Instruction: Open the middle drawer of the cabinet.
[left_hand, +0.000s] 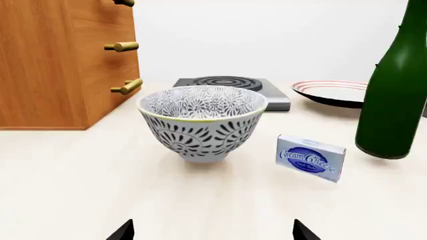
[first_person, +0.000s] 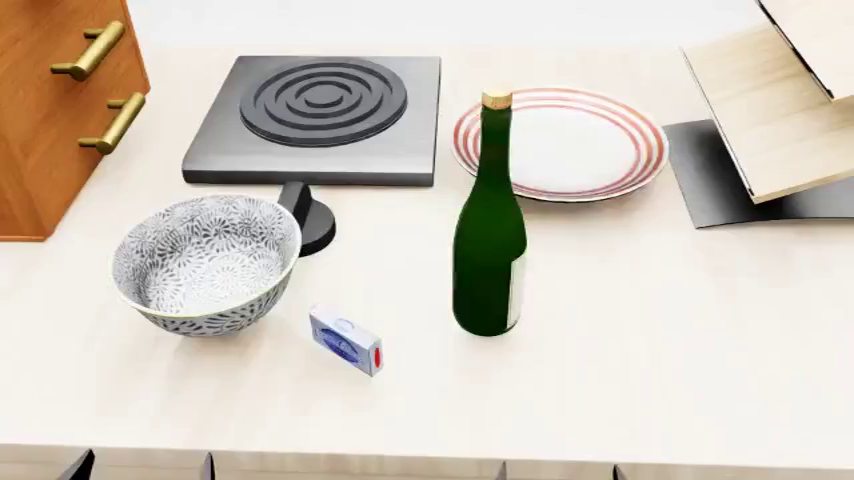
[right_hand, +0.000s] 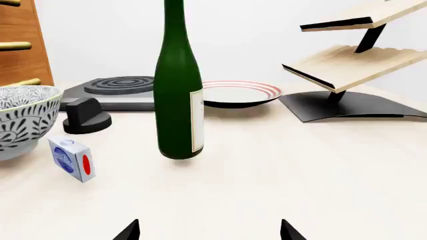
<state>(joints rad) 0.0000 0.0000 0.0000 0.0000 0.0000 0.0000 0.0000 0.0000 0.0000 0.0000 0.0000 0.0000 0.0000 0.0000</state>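
The orange-brown cabinet (first_person: 47, 130) stands at the table's far left, its drawer fronts facing right. Three brass handles show in the left wrist view, and the middle drawer's handle (left_hand: 121, 46) is the centre one. That handle is also in the head view (first_person: 87, 50) and the right wrist view (right_hand: 15, 46). All drawers look shut. My left gripper (left_hand: 212, 232) is open and empty near the table's front edge, well short of the cabinet. My right gripper (right_hand: 209, 231) is open and empty too, near the front edge further right.
A patterned bowl (first_person: 203, 262), a cream cheese box (first_person: 347, 342) and a green bottle (first_person: 490, 230) stand between the grippers and the back. Behind them are a grey stove plate (first_person: 318, 118) with its knob (first_person: 310, 215), a striped plate (first_person: 561, 142) and a pale wooden rack (first_person: 781, 100).
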